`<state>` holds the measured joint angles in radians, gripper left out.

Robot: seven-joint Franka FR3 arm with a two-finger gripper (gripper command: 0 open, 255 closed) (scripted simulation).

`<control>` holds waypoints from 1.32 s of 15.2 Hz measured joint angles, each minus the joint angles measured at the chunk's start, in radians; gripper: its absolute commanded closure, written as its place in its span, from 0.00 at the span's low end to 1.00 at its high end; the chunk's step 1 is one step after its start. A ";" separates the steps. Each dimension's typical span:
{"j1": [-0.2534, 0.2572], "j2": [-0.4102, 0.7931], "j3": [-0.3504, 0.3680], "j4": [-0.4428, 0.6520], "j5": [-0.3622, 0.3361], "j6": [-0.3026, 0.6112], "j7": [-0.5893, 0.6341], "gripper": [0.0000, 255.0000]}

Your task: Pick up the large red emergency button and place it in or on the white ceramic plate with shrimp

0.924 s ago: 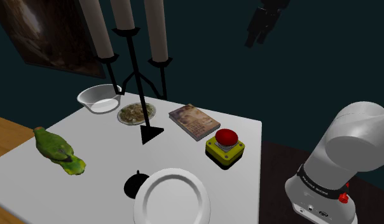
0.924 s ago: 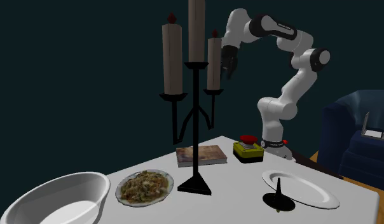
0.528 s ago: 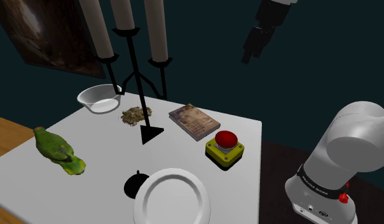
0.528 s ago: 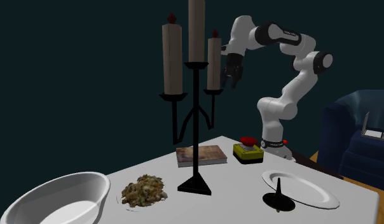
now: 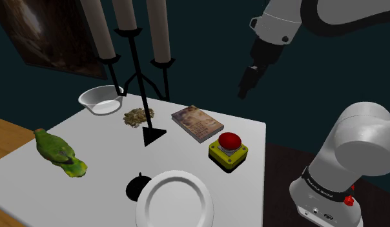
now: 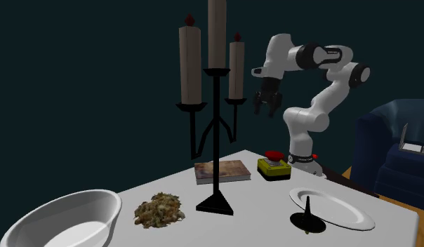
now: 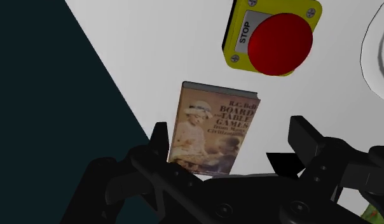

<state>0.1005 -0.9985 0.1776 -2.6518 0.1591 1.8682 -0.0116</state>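
The all-black two-finger gripper [image 5: 243, 90] hangs high over the far right part of the white table [image 5: 110, 151], fingers apart and holding nothing. The move turns on one relation: the large red round button on its yellow box [image 5: 230, 146] sits well below the gripper and a little nearer in the shoulder view, close to the table's right edge. In the wrist view it lies beyond the fingertips rather than between them, so I judge the hand must travel forward as well as down. Its housing looks close to square, with no long axis to favour. There is only this one arm. The button stands just beside the brown-covered book [image 5: 197, 122], apart from it. The goal lies well to the shoulder view's left, past the candelabrum: a heap of brownish shrimp-like food [image 5: 138, 117], whose white plate I cannot tell from the white table. By count there are one button, one book, one food heap, one plain empty white plate [image 5: 175, 197] at the near edge, one clear-white bowl [image 5: 102, 100], one green parrot figure [image 5: 58, 153], one small black cone-topped object [image 5: 138, 187], and one black candelabrum [image 5: 145, 97] bearing three pale candles.
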 measured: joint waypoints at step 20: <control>0.176 0.056 0.271 -0.318 0.196 0.354 0.129 0.00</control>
<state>0.2765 -0.9421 0.4487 -2.9701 0.3553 2.2220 0.1176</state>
